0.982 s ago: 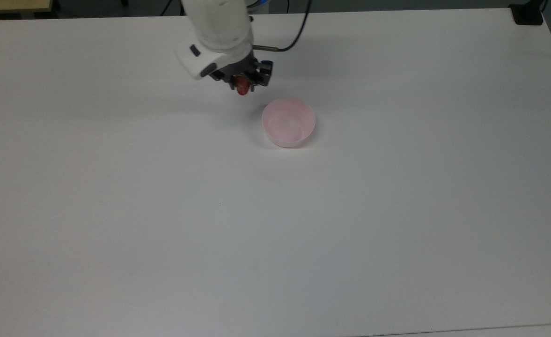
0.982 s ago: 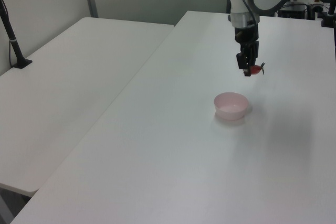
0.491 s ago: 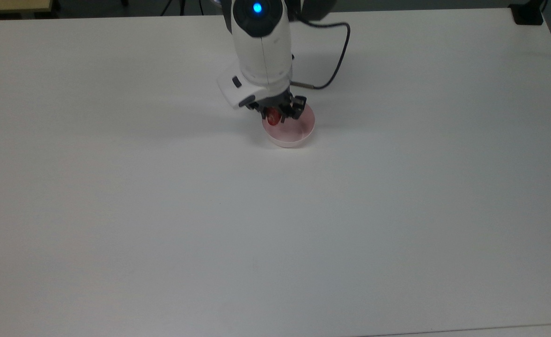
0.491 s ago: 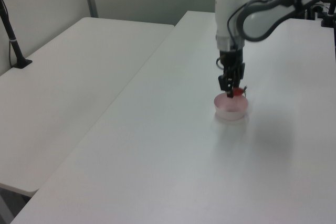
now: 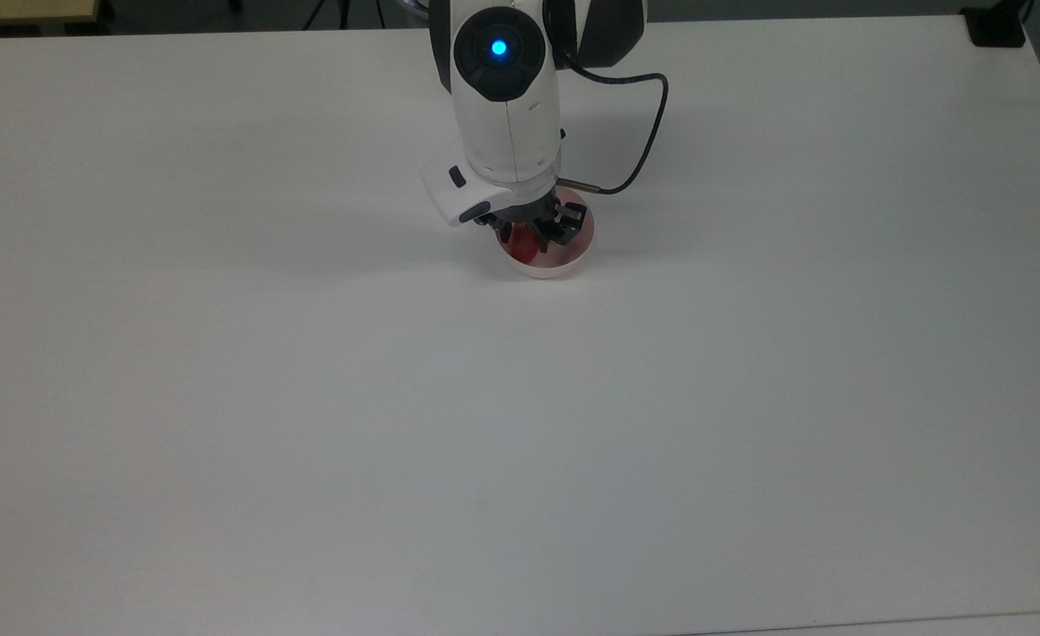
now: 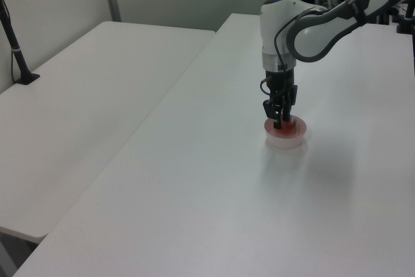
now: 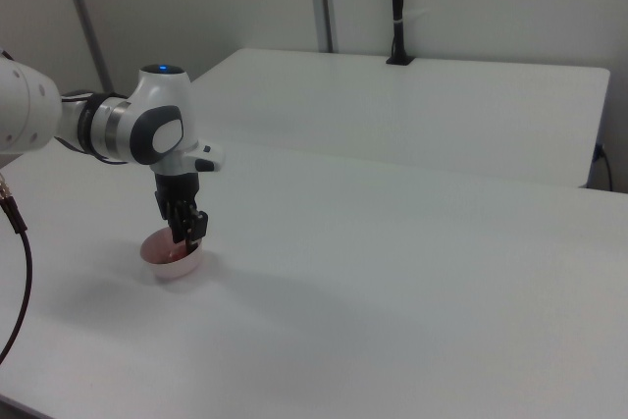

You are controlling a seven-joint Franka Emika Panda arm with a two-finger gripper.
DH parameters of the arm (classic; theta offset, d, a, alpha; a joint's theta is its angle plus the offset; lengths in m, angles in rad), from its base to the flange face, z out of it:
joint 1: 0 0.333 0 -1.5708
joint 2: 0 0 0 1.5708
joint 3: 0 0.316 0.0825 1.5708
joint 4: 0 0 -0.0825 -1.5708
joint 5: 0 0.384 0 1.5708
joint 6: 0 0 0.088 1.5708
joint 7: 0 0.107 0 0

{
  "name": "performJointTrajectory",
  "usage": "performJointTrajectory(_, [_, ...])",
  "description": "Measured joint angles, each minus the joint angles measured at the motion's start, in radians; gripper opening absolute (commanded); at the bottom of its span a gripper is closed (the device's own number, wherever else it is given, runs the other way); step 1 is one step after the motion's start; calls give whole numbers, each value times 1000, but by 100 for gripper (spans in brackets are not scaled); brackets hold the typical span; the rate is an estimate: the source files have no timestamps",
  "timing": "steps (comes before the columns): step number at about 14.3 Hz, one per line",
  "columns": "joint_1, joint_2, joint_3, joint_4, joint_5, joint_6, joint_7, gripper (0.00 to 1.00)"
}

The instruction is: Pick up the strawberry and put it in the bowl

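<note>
The pale pink bowl (image 5: pixel 557 268) stands on the white table, a little behind its middle in the top view. My gripper (image 5: pixel 533 233) points straight down and reaches into the bowl from above. It is opening to let go of the red strawberry (image 5: pixel 522 246), which sits low inside the bowl between the fingers; red tints the bowl's inner wall. In the left view the gripper (image 6: pixel 280 121) dips into the bowl (image 6: pixel 289 139). The right view has the gripper (image 7: pixel 188 237) inside the bowl (image 7: pixel 167 268) at the right view's left. The arm hides the bowl's far rim in the top view.
A black cable (image 5: pixel 639 132) loops from the arm just behind the bowl. A second white table (image 6: pixel 84 95) adjoins on the left view's left, with a black post (image 6: pixel 14 43) standing on it. A black block (image 5: pixel 997 26) sits at the top view's far right corner.
The arm carried the strawberry from behind and to the top view's left of the bowl to above it, then lowered it inside the bowl.
</note>
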Motion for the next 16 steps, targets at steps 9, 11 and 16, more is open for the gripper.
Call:
performJointTrajectory(9, [-53, -131, -5, 201, 0, -333, 10, 100])
performJointTrajectory(11, [-71, -193, -8, 241, 0, -447, 9, 100])
performJointTrajectory(16, [-73, -311, -24, 250, -16, -541, 9, 100])
